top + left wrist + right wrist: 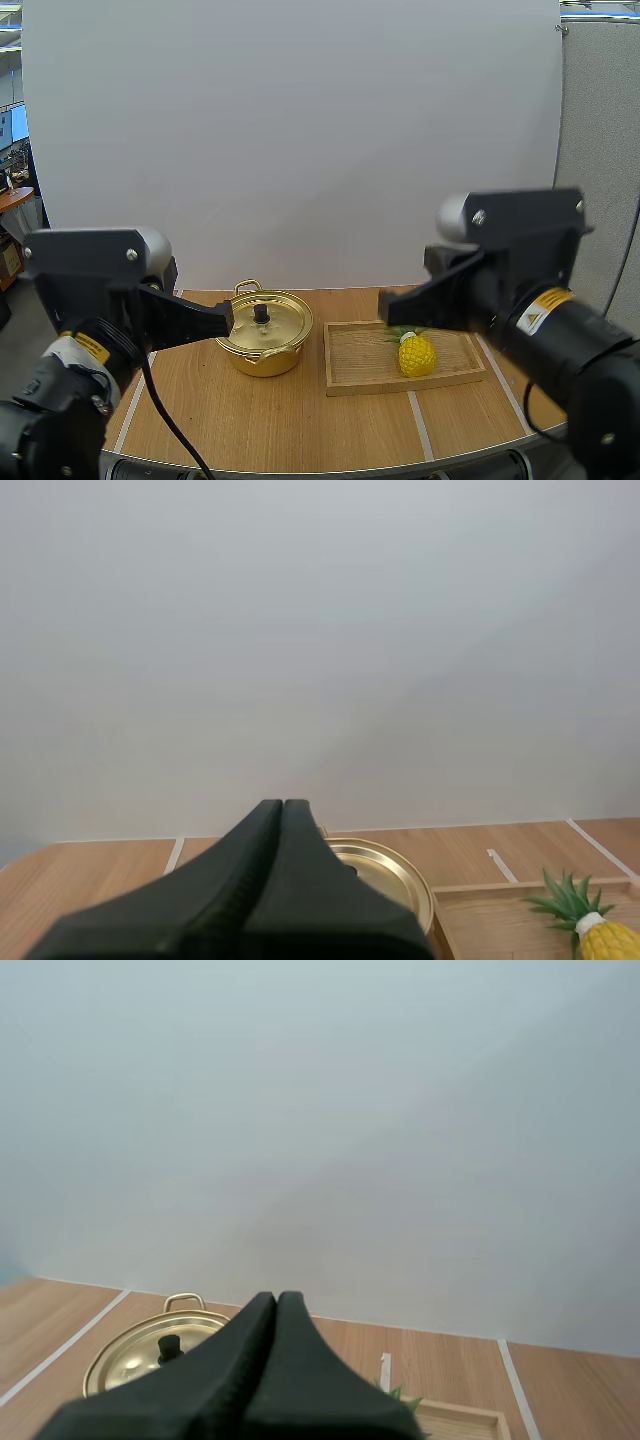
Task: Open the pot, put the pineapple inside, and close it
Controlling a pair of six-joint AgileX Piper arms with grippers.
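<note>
Both clenched on nothing: left claw, right claw. My left sits nearest pot lid; knob just ahead, below.

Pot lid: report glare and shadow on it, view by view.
High view: the pot lid carries soft highlights, no harsh glare. Left wrist view: the left end effector hides most of it; the exposed part gleams mildly. Right wrist view: it is evenly lit beyond the right end effector.

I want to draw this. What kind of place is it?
Likely a robot lab bench, not a kitchen: the left gripper and right gripper hang over a wooden table holding a pot, plus a pineapple on a tray.
</note>
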